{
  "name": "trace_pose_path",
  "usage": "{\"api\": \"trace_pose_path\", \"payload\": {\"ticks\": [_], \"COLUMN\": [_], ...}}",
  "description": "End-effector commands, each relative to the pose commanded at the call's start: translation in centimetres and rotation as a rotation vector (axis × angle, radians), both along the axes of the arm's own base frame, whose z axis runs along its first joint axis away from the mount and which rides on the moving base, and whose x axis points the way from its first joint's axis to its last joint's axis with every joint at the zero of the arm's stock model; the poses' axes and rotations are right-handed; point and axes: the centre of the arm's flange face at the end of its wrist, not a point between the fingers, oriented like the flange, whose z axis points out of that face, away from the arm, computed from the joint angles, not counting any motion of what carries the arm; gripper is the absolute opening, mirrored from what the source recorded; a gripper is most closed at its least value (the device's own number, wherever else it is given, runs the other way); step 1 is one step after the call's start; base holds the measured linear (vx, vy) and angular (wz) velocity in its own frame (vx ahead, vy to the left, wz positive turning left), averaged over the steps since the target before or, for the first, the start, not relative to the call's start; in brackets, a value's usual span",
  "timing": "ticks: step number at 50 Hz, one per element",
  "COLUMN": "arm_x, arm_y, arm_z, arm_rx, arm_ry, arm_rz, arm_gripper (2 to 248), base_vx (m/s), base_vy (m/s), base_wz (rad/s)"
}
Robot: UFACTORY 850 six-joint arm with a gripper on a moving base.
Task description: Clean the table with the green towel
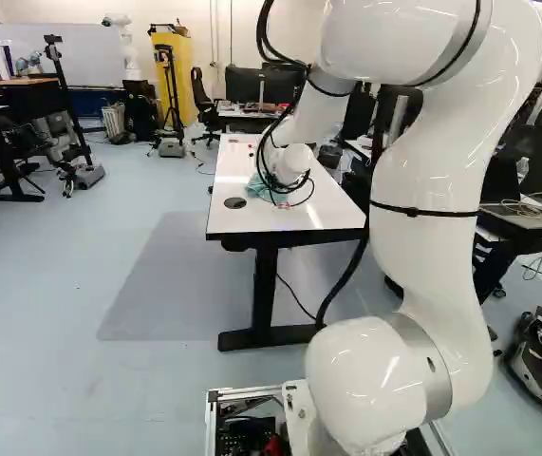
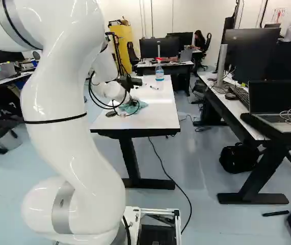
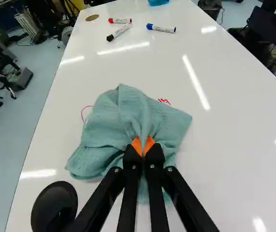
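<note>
The fingers were closed on a raised fold of the green towel. A round black disc sat on the desk beside the fingers. The towel lay bunched on the desktop, with red marks (small strokes) adjacent to its far edge. Beyond were three markers: black-capped marker, blue-capped marker and red-capped marker. A spray bottle stood upright toward the far end of the desk.
</note>
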Motion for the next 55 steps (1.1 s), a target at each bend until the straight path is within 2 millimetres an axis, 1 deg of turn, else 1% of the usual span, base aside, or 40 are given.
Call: {"api": "trace_pose_path", "payload": {"ticks": [10, 18, 33, 55], "arm_x": [0.2, 1.0, 3.7, 7.9], "arm_y": [-1.6, -2.7, -3.5, -3.6], "arm_z": [0.0, -0.1, -0.3, -0.8], "arm_rx": [0.000, 0.000, 0.001, 0.002], "arm_ry": [0.000, -0.005, -0.021, -0.049], "arm_rz": [-0.030, -0.048, -0.064, -0.066], "arm_gripper": [24, 24, 24, 24], "base_vx": [0.000, 0.000, 0.000, 0.000], "base_vy": [0.000, 0.000, 0.000, 0.000], "base_wz": [0.000, 0.000, 0.000, 0.000]}}
